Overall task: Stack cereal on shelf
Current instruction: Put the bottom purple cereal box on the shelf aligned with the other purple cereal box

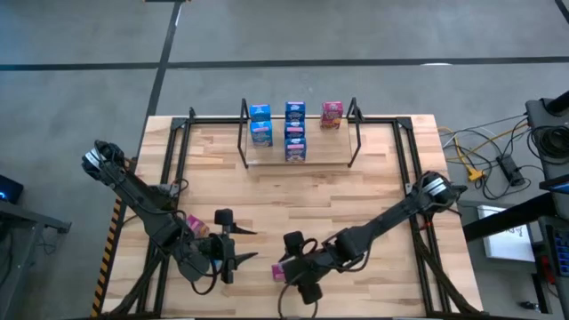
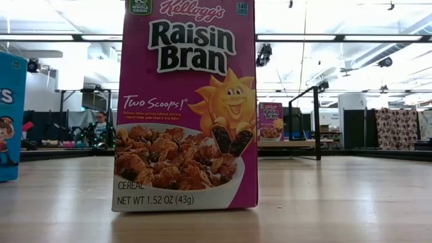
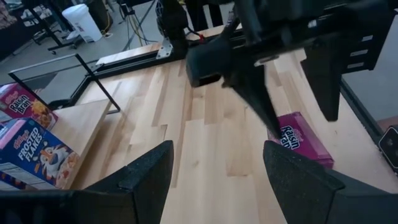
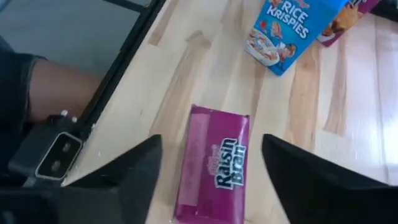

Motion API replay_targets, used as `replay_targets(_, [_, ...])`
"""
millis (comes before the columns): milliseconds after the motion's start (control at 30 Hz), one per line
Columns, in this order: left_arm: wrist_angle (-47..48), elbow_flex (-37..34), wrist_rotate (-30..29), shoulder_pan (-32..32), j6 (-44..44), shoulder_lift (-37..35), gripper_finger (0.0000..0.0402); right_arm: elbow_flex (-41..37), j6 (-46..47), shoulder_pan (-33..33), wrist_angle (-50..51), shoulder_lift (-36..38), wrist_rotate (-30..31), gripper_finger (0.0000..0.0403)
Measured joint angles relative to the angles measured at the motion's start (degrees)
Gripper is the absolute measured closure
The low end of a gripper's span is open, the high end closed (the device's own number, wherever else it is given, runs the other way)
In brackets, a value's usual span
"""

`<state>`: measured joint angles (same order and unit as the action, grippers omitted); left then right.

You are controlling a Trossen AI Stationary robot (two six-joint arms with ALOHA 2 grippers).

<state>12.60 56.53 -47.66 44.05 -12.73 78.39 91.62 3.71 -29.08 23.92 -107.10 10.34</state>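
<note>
Nearest you, a pink Raisin Bran box (image 2: 187, 104) is standing upright on the worktop (image 2: 337, 202) and filling the middle of the low view, with the edge of a blue box (image 2: 11, 115) showing just beside it at that picture's left.

Your right gripper (image 4: 208, 171) is hovering over the near edge of the worktop, its fingers (image 4: 314, 180) standing wide apart and gripping nothing; the same pink Raisin Bran box (image 4: 214, 165) is standing upright on the wood directly between them. A blue Rice Krispies box (image 4: 286, 31) is standing a little beyond it.

Your left gripper (image 3: 214, 180) is waiting near the front left of the worktop, fingers (image 3: 146, 177) also spread wide and empty, with the blue Rice Krispies box (image 3: 34, 152) and another pink box (image 3: 22, 106) close to it.

Farther back, the shelf (image 1: 298, 133) is sitting at the far edge of the worktop, already carrying blue boxes (image 1: 295, 129) in its left and middle places and one pink box (image 1: 332, 114) at its right.
</note>
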Motion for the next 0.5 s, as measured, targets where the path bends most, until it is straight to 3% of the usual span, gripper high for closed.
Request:
replay_targets(200, [0.00, 0.00, 0.00, 0.00, 0.00, 0.00, 0.0169, 0.33, 3.66, 0.97, 0.30, -0.38, -0.16, 0.0085])
replay_targets(500, [-0.01, 0.00, 0.00, 0.00, 0.24, 0.00, 0.0169, 0.00, 3.66, 0.98, 1.06, -0.98, 0.69, 0.0100])
